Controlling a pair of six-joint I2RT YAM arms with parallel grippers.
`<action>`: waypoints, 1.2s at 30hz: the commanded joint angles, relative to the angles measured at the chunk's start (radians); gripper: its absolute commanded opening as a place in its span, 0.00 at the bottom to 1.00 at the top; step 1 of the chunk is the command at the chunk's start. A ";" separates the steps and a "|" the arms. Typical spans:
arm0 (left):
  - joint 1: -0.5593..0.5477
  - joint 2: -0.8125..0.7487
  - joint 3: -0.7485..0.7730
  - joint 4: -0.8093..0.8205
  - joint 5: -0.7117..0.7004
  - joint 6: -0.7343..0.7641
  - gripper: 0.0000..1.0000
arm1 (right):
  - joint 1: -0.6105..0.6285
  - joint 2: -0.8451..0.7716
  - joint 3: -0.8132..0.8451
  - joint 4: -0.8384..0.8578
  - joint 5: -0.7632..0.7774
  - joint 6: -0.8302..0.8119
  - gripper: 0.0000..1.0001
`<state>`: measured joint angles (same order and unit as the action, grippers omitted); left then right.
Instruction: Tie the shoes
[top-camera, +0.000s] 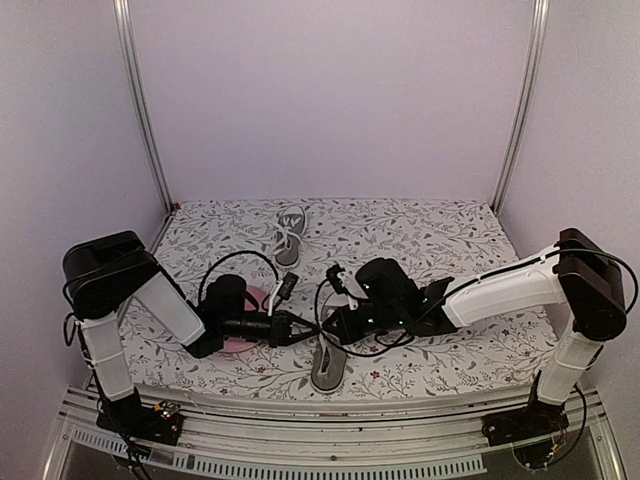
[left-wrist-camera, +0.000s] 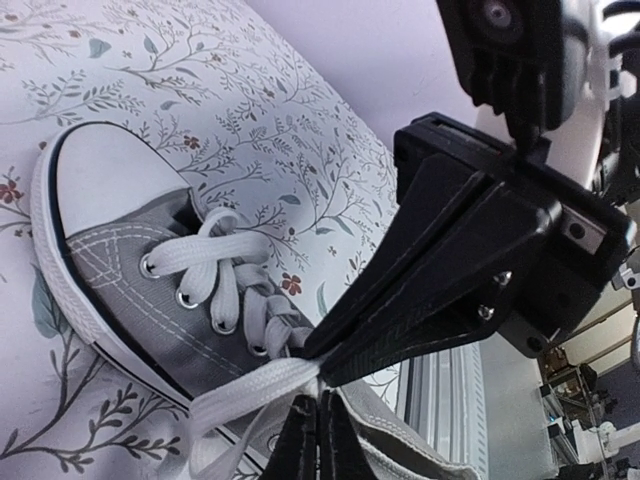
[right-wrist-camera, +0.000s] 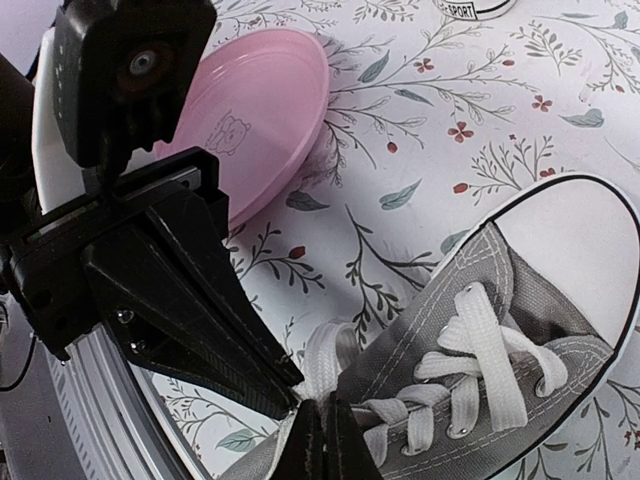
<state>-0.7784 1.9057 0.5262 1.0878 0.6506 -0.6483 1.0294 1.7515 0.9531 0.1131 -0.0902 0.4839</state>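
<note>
The near shoe (top-camera: 328, 368) sits at the near middle of the desk (top-camera: 450, 240), the other shoe (top-camera: 290, 235) far back. The left pincer (left-wrist-camera: 318, 440) and right pincer (right-wrist-camera: 322, 440) each pinch what looks like the white lace (left-wrist-camera: 250, 390), which is soft, floppy and slippery. The shoe's light and may drag, so take the lace ends.

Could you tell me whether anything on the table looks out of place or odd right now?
A round pink plate lies on the floral cloth beside the near grey canvas sneaker, partly under the left arm; it has no part in lacing. The second grey sneaker sits apart at the back.
</note>
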 joint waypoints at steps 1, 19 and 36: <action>0.018 -0.039 -0.043 0.016 -0.042 -0.004 0.00 | -0.007 -0.044 -0.026 -0.007 0.008 0.013 0.02; 0.026 -0.040 -0.091 0.033 -0.033 0.005 0.00 | -0.012 -0.035 -0.027 0.011 -0.022 0.022 0.03; 0.028 -0.064 -0.143 -0.025 -0.111 0.006 0.00 | -0.015 -0.035 -0.028 0.011 -0.026 0.021 0.02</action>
<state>-0.7616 1.8572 0.4099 1.0943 0.5667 -0.6479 1.0260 1.7401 0.9382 0.1280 -0.1116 0.4999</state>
